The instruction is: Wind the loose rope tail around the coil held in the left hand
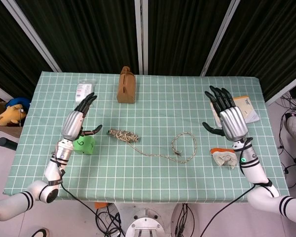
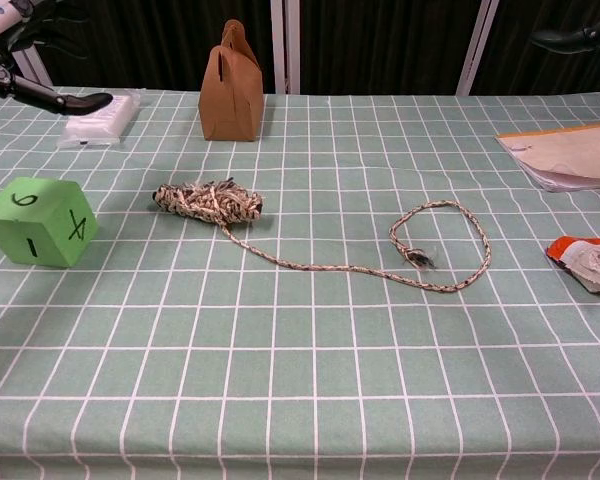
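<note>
Lying on the cloth, well clear of either hand's fingers, the rope coil [image 1: 123, 135] trails its loose tail [image 1: 183, 146] toward the right hand [image 1: 228, 116]. Both hands hover with fingers spread, holding nothing. Winding has not begun; the left hand [image 1: 78, 120] must first grasp the coil.
</note>
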